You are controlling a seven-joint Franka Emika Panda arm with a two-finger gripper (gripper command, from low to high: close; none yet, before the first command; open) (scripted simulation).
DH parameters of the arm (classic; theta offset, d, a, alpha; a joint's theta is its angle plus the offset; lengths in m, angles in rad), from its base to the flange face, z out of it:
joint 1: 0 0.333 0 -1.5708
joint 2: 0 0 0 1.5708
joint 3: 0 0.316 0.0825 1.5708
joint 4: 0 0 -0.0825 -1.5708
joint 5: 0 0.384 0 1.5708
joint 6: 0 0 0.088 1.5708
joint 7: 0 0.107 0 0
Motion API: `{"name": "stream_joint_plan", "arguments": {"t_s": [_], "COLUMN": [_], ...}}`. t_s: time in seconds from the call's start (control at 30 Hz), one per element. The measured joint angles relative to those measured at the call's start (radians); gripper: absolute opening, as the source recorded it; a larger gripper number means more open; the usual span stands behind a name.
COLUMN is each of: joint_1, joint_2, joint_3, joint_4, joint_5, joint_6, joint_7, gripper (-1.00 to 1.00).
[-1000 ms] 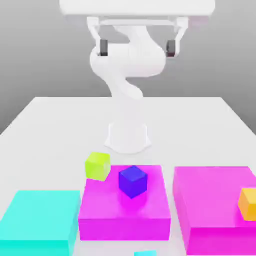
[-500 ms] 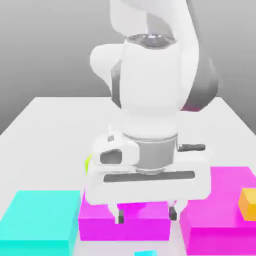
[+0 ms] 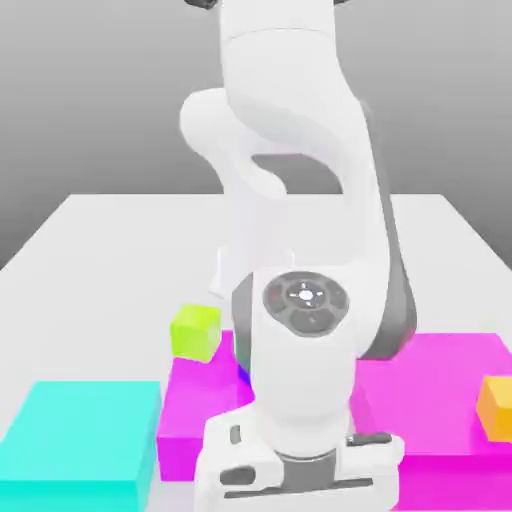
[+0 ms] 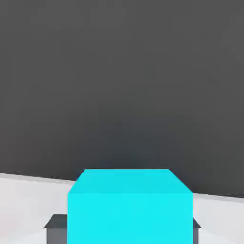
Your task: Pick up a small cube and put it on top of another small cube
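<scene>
Two dark fingertips [image 4: 56, 229] sit right against opposite sides of the small cyan cube [image 4: 129, 217] in your hand view, so yeah, your gripper [image 4: 127, 229] is clamped on the cube you need. Can't tell you if it's off the table or still touching it, though. Using the middle magenta block [image 3: 195, 410] as the landmark, your white hand [image 3: 300, 465] is down low on its near side, covering part of its front. Over to the exterior view's left of that block you've got the large flat cyan block [image 3: 80, 430], just beside it. On its other side, toward the exterior view's right, is the second magenta block [image 3: 430, 390], with the orange cube [image 3: 497, 408] on it, cut off by the picture's edge. Now your stacking target: the dark blue-violet cube [image 3: 243, 374] is over the top of the middle magenta block, but your arm [image 3: 300, 120] hides nearly all of it, so you only get a sliver. Your yellow-green cube [image 3: 195, 333] is at that block's far corner, on the exterior view's left; can't say for sure what it's resting on. Farther back, behind the block, there's your robot's base [image 3: 230, 270] on the pale table [image 3: 120, 250], then plain grey background [image 3: 80, 90].
</scene>
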Motion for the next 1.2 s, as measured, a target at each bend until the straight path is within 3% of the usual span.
{"name": "stream_joint_plan", "arguments": {"t_s": [0.17, 0.83, 1.03, 1.07, 1.2], "joint_1": [-0.005, -0.039, -0.051, -0.051, -0.051], "joint_2": [-0.169, -0.892, -0.78, -0.759, -0.759], "joint_3": [0.005, 0.013, 0.024, 0.025, 0.025], "joint_4": [-0.06, -0.55, -0.624, -0.63, -0.63], "joint_5": [0.017, 0.063, 0.061, 0.06, 0.06], "joint_6": [-0.109, -0.341, -0.155, -0.128, -0.128], "joint_7": [0.005, 0.226, 0.246, 0.247, 0.247], "gripper": [-1.0, -1.0, -1.0, 1.0, 1.0]}}
